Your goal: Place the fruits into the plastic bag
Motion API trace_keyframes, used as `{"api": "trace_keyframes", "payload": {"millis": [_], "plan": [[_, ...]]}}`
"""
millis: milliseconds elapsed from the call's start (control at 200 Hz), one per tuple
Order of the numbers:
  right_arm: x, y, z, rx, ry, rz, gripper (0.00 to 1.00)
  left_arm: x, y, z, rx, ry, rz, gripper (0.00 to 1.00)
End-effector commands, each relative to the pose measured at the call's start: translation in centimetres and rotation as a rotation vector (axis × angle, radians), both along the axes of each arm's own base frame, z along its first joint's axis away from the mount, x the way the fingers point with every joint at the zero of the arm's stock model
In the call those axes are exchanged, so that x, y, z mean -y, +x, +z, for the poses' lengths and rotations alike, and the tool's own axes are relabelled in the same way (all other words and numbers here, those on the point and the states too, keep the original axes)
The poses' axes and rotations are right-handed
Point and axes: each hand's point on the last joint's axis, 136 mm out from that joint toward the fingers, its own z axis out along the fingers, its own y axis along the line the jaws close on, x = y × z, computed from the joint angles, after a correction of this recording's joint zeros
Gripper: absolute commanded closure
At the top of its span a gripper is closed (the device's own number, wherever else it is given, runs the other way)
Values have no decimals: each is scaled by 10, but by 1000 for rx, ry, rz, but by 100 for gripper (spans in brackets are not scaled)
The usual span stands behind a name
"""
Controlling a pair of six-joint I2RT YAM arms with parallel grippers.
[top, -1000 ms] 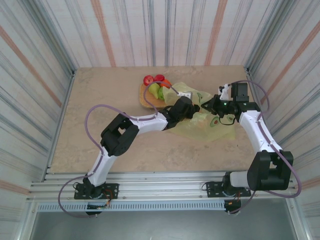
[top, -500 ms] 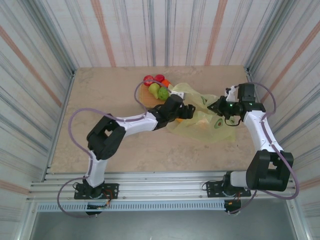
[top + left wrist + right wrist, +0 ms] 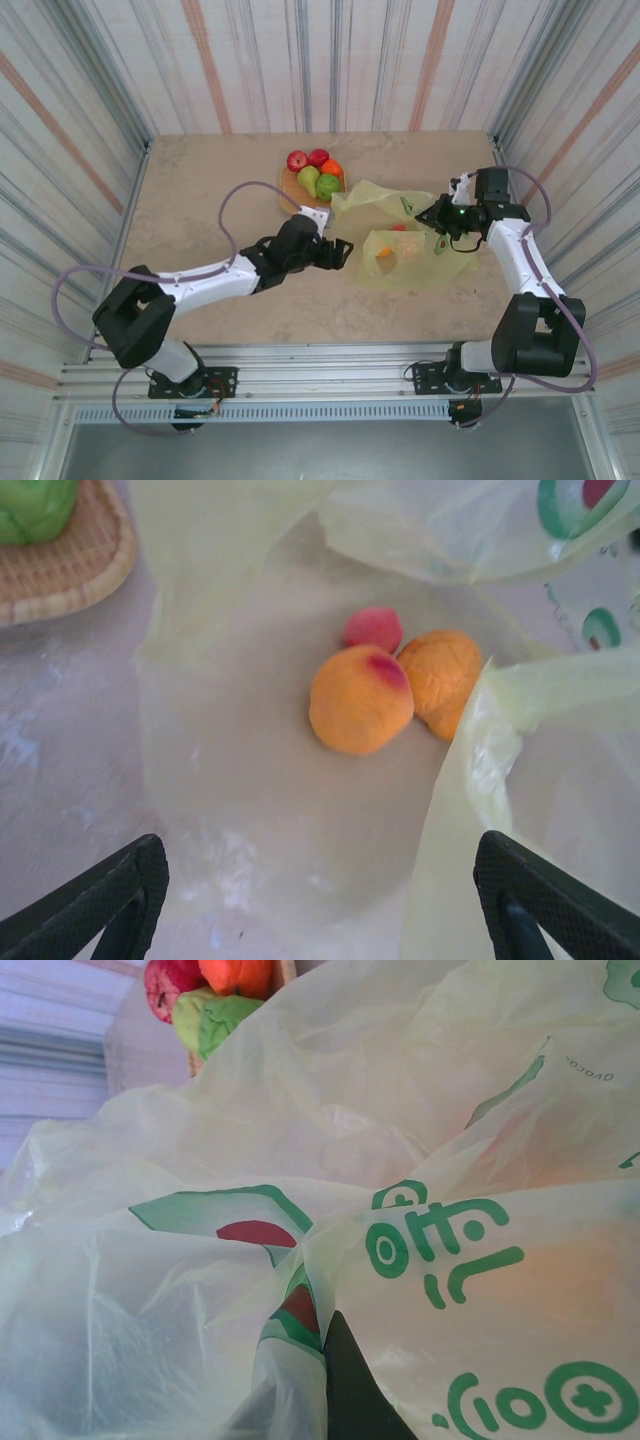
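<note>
Three fruits [image 3: 360, 698] lie inside the plastic bag [image 3: 405, 262], mouth facing 9 o'clock in the top view; the right gripper [image 3: 432, 215] is clamped on its 1 o'clock rim, and the left gripper [image 3: 340, 252], jaws spread and empty, hovers at the mouth. Five more fruits [image 3: 318, 172] sit in the wicker tray [image 3: 70, 570] at 12 o'clock, but the next step is judged a grip on the bag: centre the jaws over its rim at the mouth, then close. Surface: beige stone-look tabletop [image 3: 200, 200], enclosed by striped panel walls [image 3: 300, 60].
</note>
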Motion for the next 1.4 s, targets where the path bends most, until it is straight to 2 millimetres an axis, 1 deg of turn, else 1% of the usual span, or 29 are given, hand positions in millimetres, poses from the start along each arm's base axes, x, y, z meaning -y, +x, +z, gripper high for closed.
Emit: {"api": "trace_keyframes", "payload": {"millis": [0,55,185,291,391,526,661,711,792,822,867,932,987,1077,1167,1262,1323,1363,1398], "plan": [[-1,4,8,18,12,13,100,-21,-4,-21,-41,49,57,17],[-1,4,8,17,14,11,100,-26,2,-32,-88,52,102,17],[-2,4,9,19,14,14,100,-18,14,-51,-141,70,133,17],[-2,3,11,24,9,13,100,-6,24,-63,-169,54,129,20],[-2,1,12,24,9,14,100,8,33,-71,-185,34,109,25],[-3,0,12,21,10,13,100,22,40,-82,-217,24,90,36],[-1,0,11,23,2,10,100,29,41,-90,-237,15,76,46],[-1,1,12,22,4,9,100,31,40,-94,-249,10,68,52],[-2,2,12,24,5,12,100,36,38,-94,-260,-10,50,62],[-1,2,12,23,2,10,100,37,38,-93,-260,-18,44,67],[0,3,14,29,-2,8,100,40,37,-89,-259,-33,29,76],[1,3,17,37,-11,7,100,45,34,-75,-256,-66,0,87],[6,2,22,43,-41,4,100,51,29,-56,-252,-114,-40,92],[17,0,32,56,-139,-2,100,63,19,-11,-235,-215,-121,100],[31,-5,46,75,-251,-15,100,74,10,36,-221,-314,-202,100],[46,-9,59,93,-356,-37,100,81,3,76,-207,-396,-261,100],[52,-9,68,109,-401,-49,100,85,0,89,-204,-420,-285,100],[55,-9,72,118,-416,-56,100,87,-2,95,-206,-428,-297,100],[55,-8,73,123,-422,-56,100,88,-2,96,-213,-430,-299,100]]}}
